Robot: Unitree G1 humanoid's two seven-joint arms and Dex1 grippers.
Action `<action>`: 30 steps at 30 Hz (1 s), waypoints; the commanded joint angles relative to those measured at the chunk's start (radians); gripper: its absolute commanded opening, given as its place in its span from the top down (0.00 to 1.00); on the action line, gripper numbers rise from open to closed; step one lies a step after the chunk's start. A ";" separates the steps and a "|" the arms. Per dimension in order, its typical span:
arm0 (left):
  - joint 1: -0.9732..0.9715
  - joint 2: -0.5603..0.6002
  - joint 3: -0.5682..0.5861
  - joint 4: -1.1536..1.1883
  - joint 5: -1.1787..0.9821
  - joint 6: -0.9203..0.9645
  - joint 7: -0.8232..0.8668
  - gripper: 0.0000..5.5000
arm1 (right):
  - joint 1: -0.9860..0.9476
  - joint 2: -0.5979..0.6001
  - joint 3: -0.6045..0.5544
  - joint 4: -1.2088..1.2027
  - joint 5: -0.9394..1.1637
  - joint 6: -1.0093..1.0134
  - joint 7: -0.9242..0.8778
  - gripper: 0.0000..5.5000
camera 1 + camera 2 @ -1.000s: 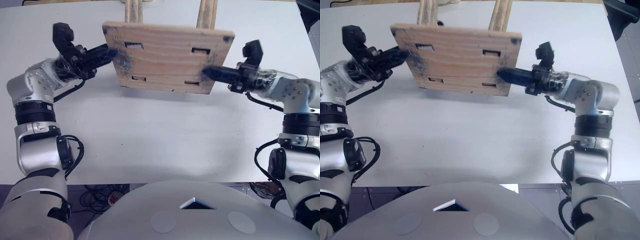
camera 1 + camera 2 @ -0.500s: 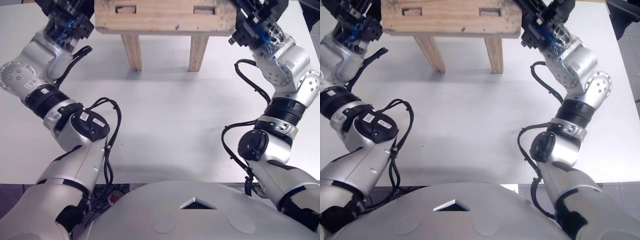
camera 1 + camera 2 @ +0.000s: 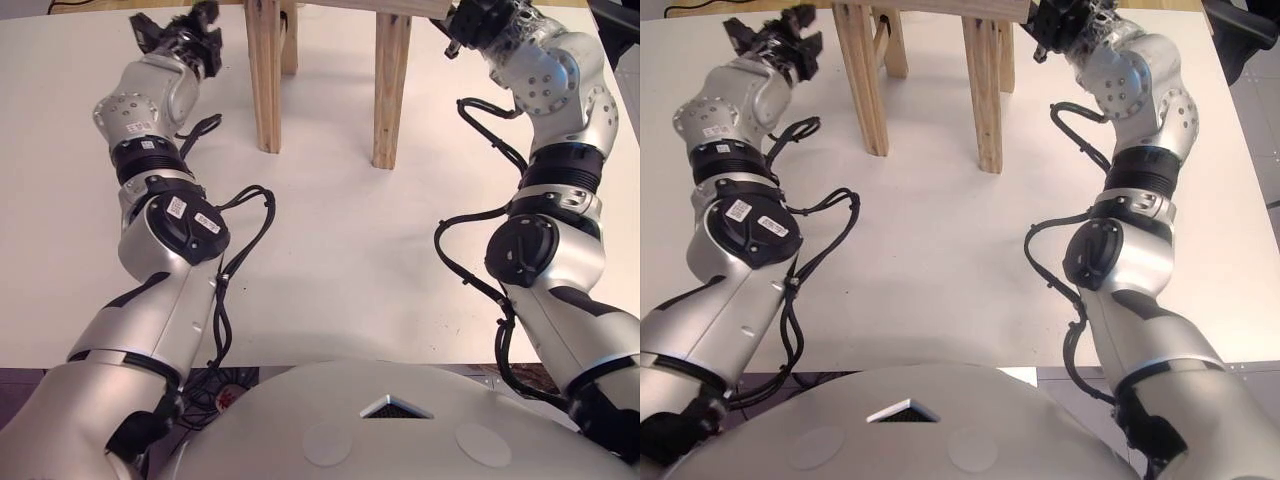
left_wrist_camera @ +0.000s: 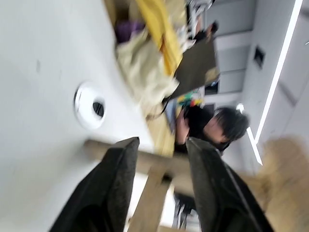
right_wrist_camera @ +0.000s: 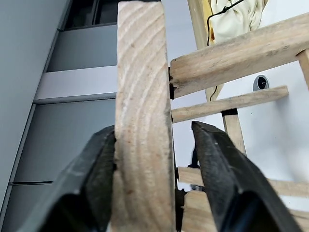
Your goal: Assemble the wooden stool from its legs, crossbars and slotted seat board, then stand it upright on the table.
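The wooden stool stands upright on the white surface, toward its far side between the two arms, so the assembly looks finished. The slotted seat board is on top. Below it, the two near legs run down to the surface and appear to rest on it. The crossbars sit joined between the legs, with no loose parts lying about.

The right pincer is open around the edge of the seat board, with a gap between the board and one finger. The left pincer hangs beside the stool's left side with its fingers spread, holding nothing. What seems to be left is for the right pincer to move clear and for the stool to stand unaided.
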 commanded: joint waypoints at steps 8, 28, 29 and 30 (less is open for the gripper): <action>0.361 -0.016 -0.181 -0.288 0.038 -0.090 -0.116 0.47 | 0.208 0.087 -0.138 -0.257 -0.074 -0.166 0.409 0.43; 0.764 0.041 -0.629 -0.768 0.265 -0.145 -0.300 0.85 | 0.775 0.262 0.463 -0.709 -1.213 -0.854 0.461 1.00; 0.758 0.021 -0.625 -0.758 0.265 -0.164 -0.281 0.88 | 0.753 0.252 0.453 -0.691 -1.209 -0.843 0.462 1.00; 0.754 0.005 -0.632 -0.745 0.274 -0.195 -0.278 0.91 | 0.729 0.243 0.453 -0.674 -1.216 -0.835 0.466 1.00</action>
